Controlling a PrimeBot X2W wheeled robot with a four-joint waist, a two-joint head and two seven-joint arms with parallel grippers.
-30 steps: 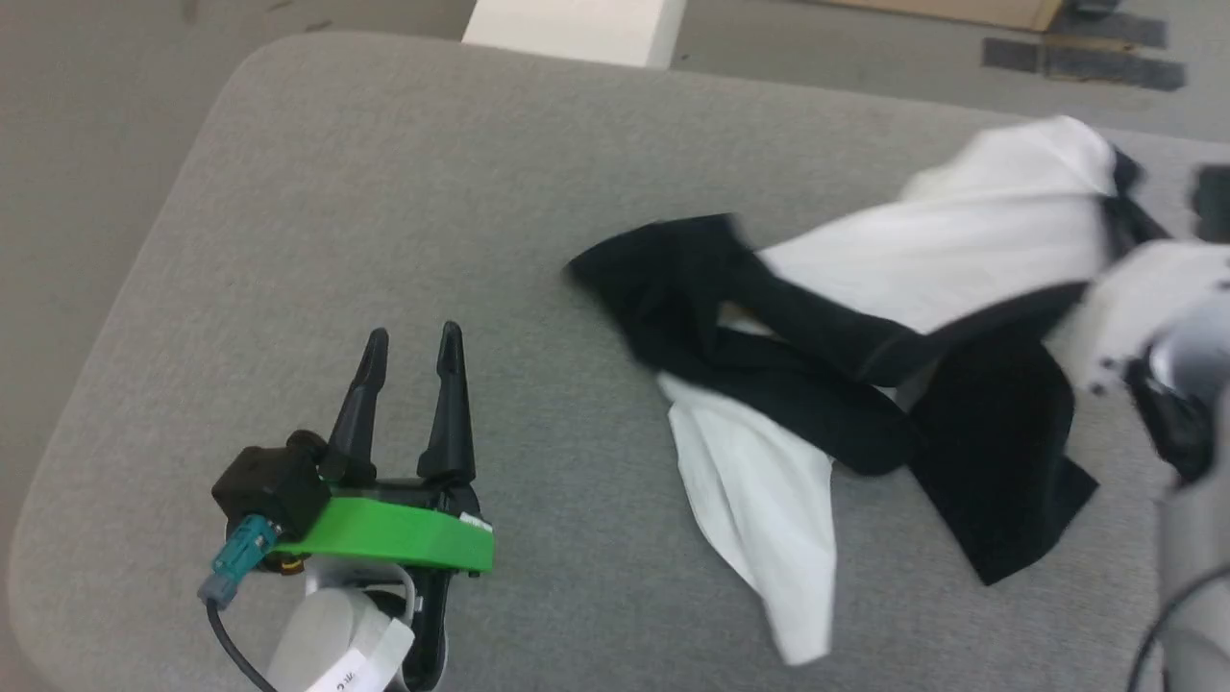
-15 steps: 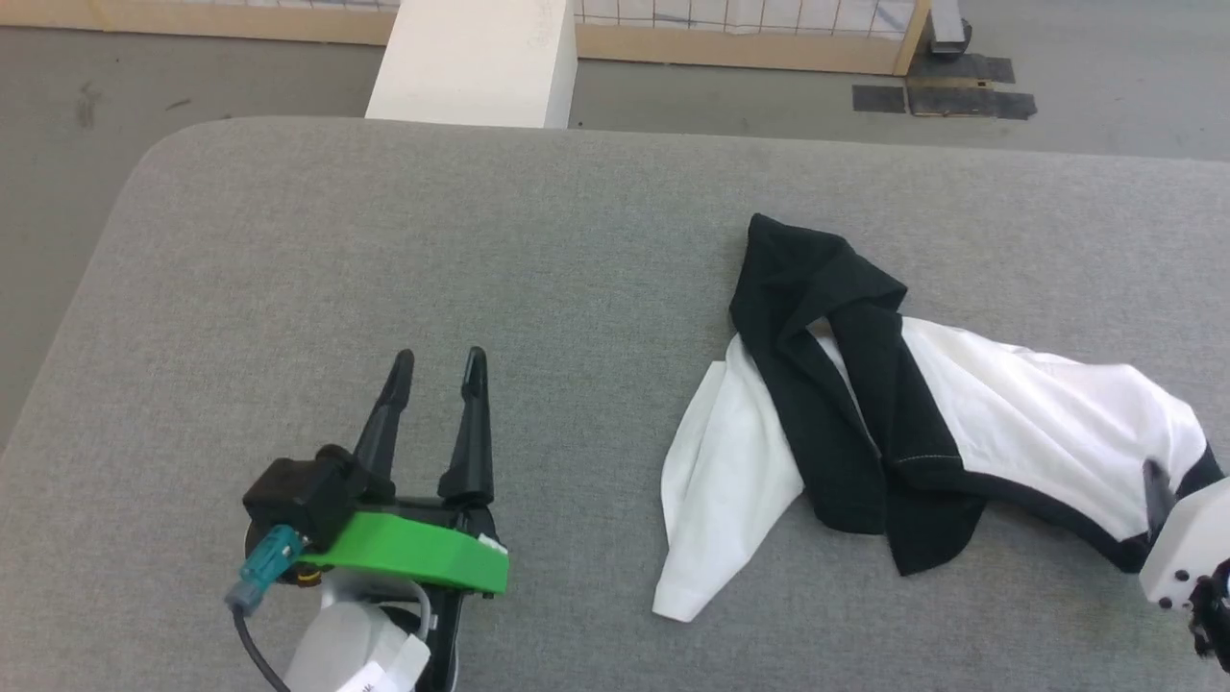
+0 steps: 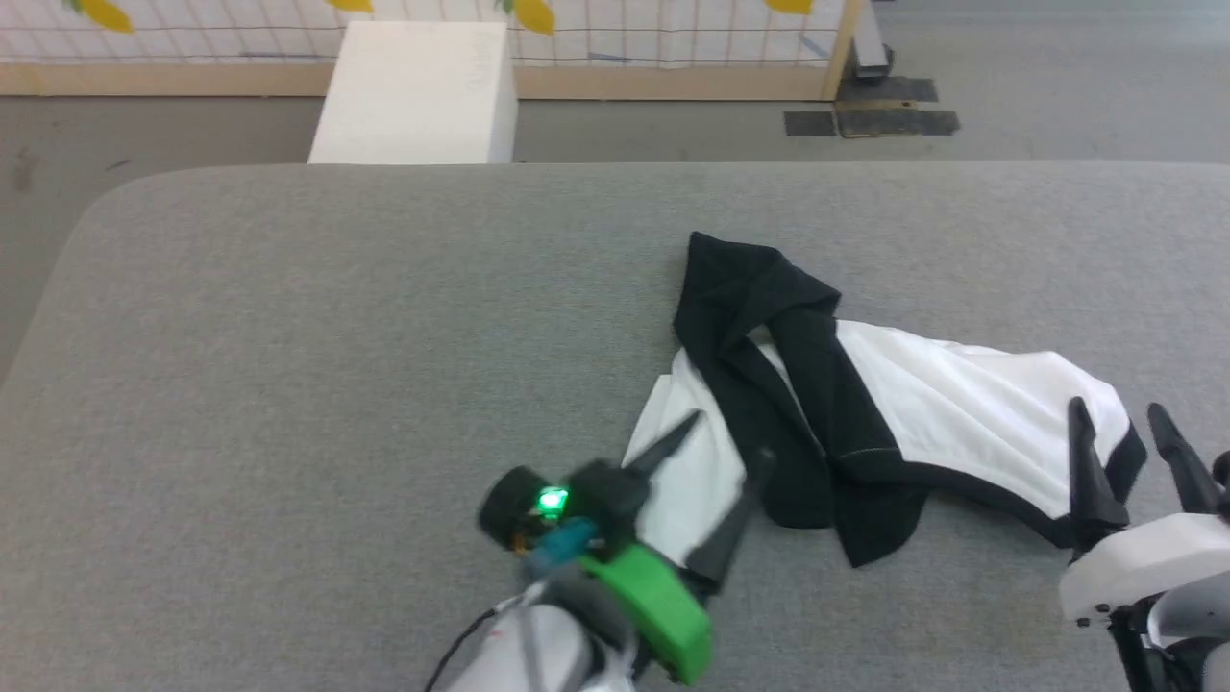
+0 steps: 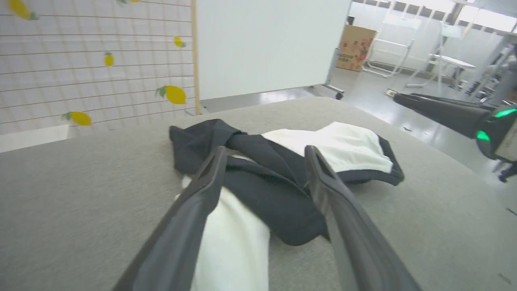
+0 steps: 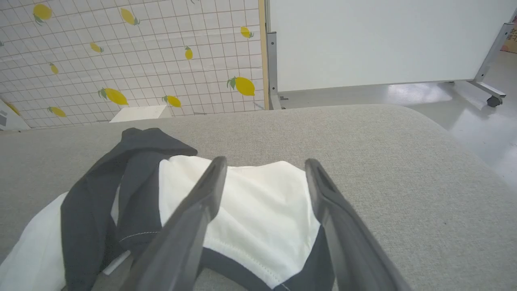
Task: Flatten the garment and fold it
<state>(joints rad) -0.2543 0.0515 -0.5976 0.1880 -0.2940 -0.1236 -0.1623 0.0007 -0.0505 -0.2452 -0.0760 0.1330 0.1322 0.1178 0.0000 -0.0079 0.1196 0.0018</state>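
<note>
Loosely crumpled garment [image 3: 961,423], left gripper [image 3: 728,435] seemingly over it, right gripper [image 3: 1115,407] spread.

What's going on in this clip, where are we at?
A two-armed robot is working on a garment, a white T-shirt with black sleeves and trim, lying bunched up on a grey padded table. Neither gripper holds it. The left gripper is open, poised over the white corner at the shirt's left end, and the right gripper is open at the black-trimmed right end. The shirt is not yet flattened and no fold has been made.
</note>
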